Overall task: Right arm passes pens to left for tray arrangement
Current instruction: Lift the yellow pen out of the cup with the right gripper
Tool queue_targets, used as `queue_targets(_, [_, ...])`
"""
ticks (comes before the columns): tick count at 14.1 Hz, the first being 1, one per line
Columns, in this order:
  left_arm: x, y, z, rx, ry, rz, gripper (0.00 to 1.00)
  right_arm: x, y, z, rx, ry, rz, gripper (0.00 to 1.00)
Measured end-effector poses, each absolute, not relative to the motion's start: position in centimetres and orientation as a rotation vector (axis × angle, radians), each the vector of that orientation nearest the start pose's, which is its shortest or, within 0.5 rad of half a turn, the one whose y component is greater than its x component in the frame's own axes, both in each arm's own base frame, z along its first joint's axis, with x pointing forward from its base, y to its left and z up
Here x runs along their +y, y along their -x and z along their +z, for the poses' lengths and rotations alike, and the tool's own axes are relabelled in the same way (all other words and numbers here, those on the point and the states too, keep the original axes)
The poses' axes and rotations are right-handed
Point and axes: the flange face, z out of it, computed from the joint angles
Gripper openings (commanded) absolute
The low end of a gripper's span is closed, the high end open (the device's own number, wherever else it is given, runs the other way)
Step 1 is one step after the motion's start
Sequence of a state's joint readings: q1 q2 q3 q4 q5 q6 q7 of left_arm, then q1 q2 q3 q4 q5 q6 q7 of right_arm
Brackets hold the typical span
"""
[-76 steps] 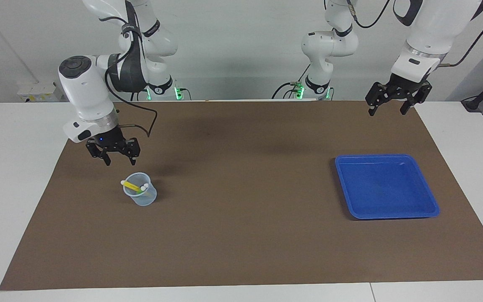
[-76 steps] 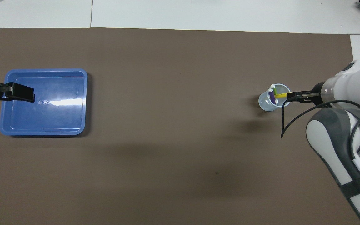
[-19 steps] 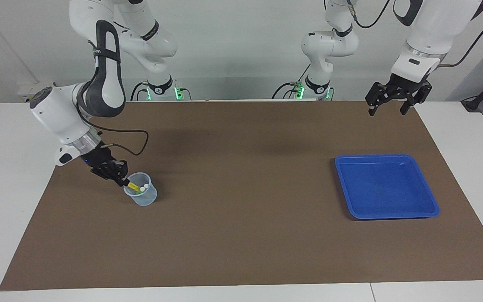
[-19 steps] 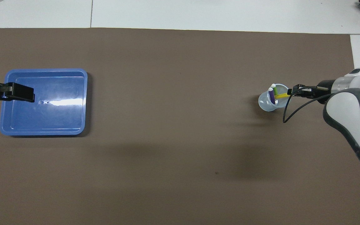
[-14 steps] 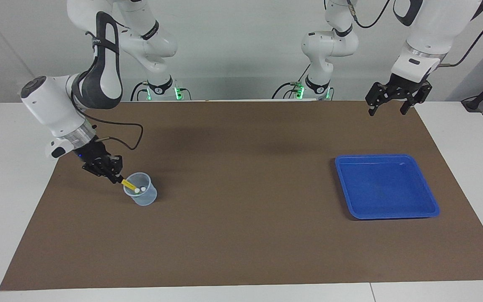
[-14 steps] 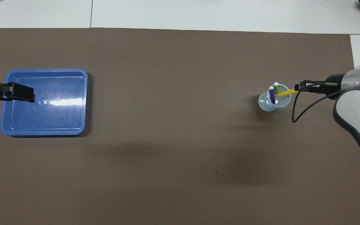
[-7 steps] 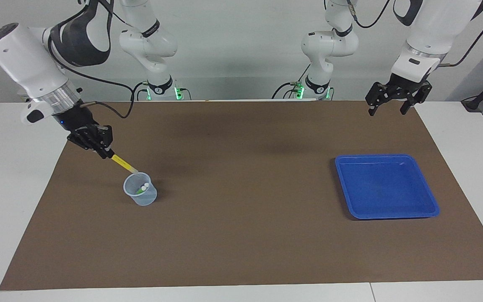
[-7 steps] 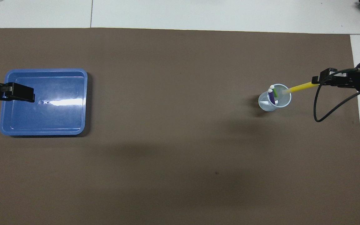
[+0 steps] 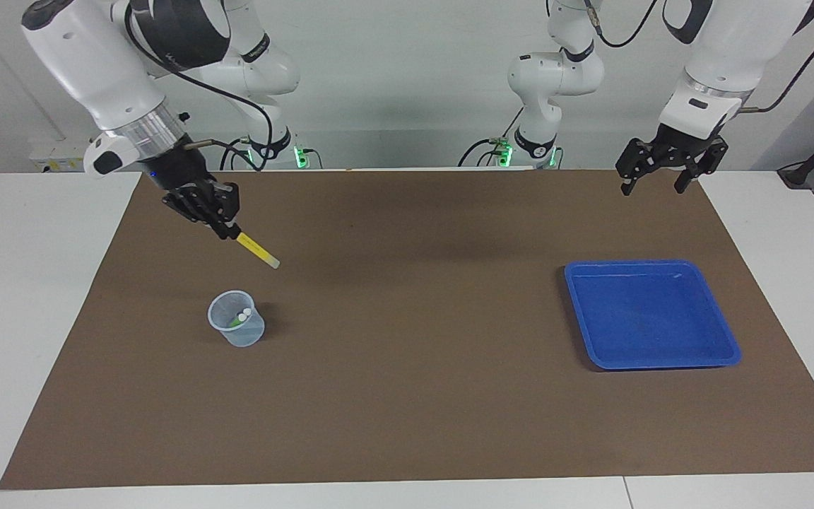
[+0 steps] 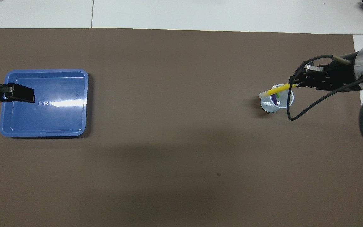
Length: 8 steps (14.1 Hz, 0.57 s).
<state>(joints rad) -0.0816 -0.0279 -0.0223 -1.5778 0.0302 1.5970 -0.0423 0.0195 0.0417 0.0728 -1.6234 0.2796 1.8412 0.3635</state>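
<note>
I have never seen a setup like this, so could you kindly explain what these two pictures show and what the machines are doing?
These are two white robot arms at a table covered by a brown mat. One picture looks at them from across the table; the other looks steeply down from above their own end.

The right gripper is shut on a yellow pen, held up in the air at a slant above the mat, lifted clear of a small clear cup. That cup holds a green pen and a purple pen.

The left gripper waits open in the air. The blue tray at its end of the table has no pens in it yet.
</note>
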Motion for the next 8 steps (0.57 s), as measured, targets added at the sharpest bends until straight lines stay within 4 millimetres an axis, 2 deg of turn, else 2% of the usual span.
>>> queue_targets(3, [-5.4,-54.6,63.9,0.096,3.112,-0.076,1.00,13.3,-58.0,60.7,0.545,2.755,-0.127,0.00])
queue_targets(8, [-5.4,-54.6,63.9,0.096,3.112,-0.076,1.00,18.0,-57.1,61.0,0.624,2.713,-0.122,0.00])
